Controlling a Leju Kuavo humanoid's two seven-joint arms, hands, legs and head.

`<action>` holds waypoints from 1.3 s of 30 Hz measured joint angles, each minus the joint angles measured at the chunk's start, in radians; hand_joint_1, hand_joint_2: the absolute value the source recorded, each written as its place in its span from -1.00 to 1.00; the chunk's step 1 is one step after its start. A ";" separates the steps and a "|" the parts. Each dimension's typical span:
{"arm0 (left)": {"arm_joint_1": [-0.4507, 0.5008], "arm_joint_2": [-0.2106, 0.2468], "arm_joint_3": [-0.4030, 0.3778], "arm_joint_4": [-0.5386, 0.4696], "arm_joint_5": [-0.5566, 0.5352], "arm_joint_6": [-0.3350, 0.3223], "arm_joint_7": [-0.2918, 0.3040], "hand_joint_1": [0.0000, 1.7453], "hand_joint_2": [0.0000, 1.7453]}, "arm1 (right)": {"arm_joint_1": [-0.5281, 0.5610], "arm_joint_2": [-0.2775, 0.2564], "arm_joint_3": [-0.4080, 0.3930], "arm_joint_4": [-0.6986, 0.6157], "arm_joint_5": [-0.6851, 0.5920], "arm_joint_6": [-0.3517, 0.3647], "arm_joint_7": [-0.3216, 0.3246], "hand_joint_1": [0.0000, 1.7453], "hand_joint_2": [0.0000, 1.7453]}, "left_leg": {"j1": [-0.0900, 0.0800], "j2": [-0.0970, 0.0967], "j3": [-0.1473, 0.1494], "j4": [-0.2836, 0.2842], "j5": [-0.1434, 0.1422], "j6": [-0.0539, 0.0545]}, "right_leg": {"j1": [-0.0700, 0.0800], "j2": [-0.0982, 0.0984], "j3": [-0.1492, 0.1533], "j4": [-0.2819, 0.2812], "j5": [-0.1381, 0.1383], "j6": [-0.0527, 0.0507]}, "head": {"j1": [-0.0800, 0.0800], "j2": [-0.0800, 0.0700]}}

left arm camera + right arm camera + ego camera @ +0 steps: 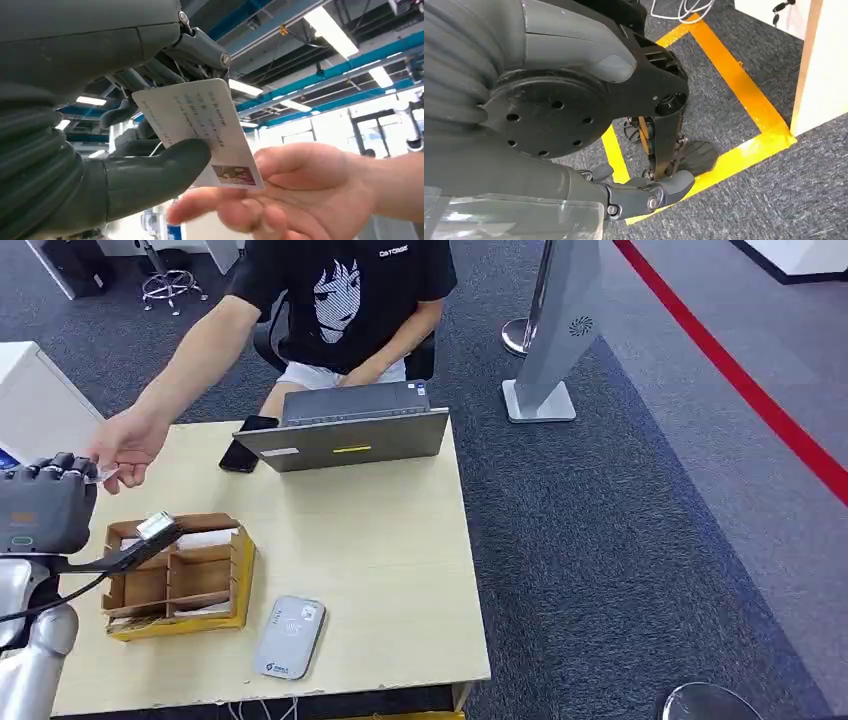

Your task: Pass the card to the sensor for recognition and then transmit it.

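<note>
1. Pinching the card [200,131] between thumb and fingers, the robot's left hand [45,505] holds it out above the table's [400,570] left part, where a seated person's hand [280,192] meets it.
2. The right hand [644,192] hangs over the floor, apparently holding nothing, fingers open.
3. The sensor [288,637] lies near the table's front edge.
4. A clean handover likely means easing the pinch only once the person grips the card firmly.

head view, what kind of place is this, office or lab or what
Probably an office-style test space or reception mock-up. A person sits behind a laptop at a small desk on grey carpet, with a card reader and a cardboard organiser on it; the left wrist view shows an industrial ceiling.
</note>
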 joint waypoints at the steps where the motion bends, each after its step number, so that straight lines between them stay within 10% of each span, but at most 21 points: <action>1: 0.011 -0.002 0.000 -0.008 0.021 0.008 -0.011 1.00 1.00 | 0.000 0.000 0.000 0.000 -0.004 0.000 0.000 -1.00 1.00 | 0.000 0.000 0.000 0.000 0.000 0.000 | 0.000 0.000 0.000 0.000 0.000 0.000 | 0.000 0.000; 18: 0.408 -0.201 -0.031 -0.306 0.092 0.134 -0.162 1.00 1.00 | 0.004 0.000 -0.002 0.000 -0.009 -0.059 0.006 -1.00 1.00 | -0.001 0.001 0.000 0.000 -0.002 0.002 | -0.001 0.000 0.000 -0.001 -0.001 0.001 | 0.000 0.000; 39: 0.530 -0.282 -0.288 -0.136 0.190 0.221 -0.121 1.00 1.00 | 0.006 0.000 -0.002 0.002 0.042 -0.087 0.017 -1.00 1.00 | -0.001 0.001 0.000 0.000 -0.003 0.002 | -0.001 0.000 0.000 -0.002 -0.001 0.001 | 0.001 0.000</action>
